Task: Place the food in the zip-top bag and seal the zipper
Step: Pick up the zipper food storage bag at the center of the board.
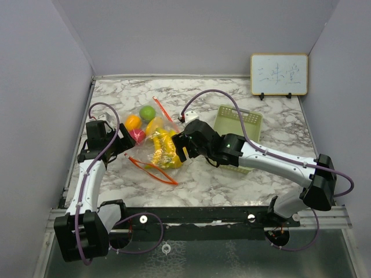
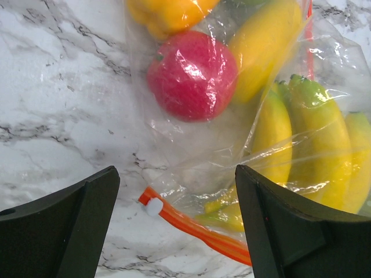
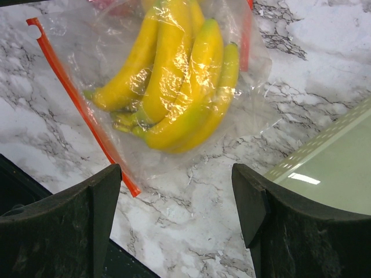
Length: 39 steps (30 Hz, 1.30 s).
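Our left fingers [image 2: 64, 231] and right fingers [image 3: 58, 226] stand open, holding nothing. The zipper [image 2: 197, 229], probably unsealed, runs along the near-edge side of the bag [image 2: 174, 156], its end between our left fingers.

You have one clear zip-top bag [image 3: 69, 52] on one marble bench [image 1: 232, 179]. One bunch of bananas [image 3: 174, 87] shows at least four yellow fruits. There is one red-pink fruit [image 2: 191, 75], one orange [image 1: 133, 121], one green apple [image 1: 147, 112] and one large yellow fruit [image 1: 154, 124]. Add one pale green mesh tray [image 1: 246, 119], one whiteboard [image 1: 279, 74], and two arms: the left arm [image 1: 87, 179] and the right arm [image 1: 272, 159].
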Motion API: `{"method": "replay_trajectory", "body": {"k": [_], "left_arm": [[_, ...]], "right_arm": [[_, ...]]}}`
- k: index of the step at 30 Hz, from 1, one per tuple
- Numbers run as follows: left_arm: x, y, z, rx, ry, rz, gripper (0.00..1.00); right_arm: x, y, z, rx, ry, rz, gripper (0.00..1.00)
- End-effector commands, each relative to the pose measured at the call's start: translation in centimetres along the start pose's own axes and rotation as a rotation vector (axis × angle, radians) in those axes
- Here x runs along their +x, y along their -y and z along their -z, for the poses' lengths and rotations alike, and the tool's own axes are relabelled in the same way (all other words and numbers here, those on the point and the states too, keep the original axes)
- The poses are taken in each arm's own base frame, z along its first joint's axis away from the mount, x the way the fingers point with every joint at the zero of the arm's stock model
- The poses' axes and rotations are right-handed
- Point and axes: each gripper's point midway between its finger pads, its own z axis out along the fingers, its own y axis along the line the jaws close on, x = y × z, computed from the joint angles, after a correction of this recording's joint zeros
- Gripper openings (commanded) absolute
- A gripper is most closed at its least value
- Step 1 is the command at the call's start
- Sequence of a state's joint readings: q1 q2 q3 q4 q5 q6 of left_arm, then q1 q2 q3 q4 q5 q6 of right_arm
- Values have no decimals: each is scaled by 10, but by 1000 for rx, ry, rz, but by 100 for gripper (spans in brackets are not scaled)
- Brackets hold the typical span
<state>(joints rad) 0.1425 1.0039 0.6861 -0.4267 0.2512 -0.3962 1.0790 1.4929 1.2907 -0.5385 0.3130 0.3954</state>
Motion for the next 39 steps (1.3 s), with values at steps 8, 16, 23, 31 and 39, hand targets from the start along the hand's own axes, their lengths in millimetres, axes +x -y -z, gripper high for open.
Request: {"method": "replay_trajectory", "body": {"k": [8, 16, 23, 31, 39], "left_arm": [[13, 7, -25, 143, -60, -142, 78], [19, 30, -19, 297, -75, -205, 60], [22, 29, -25, 312, -101, -222, 51], [38, 32, -36, 369, -199, -177, 50], [54, 45, -42, 429, -283, -197, 75]], "right_arm": [[-6, 14, 19, -23, 19, 9, 77], [-8, 36, 34, 4, 43, 2, 77], [-14, 44, 42, 0, 60, -5, 77], [-14, 53, 48, 11, 84, -19, 78], [-6, 63, 46, 18, 81, -49, 78]]}}
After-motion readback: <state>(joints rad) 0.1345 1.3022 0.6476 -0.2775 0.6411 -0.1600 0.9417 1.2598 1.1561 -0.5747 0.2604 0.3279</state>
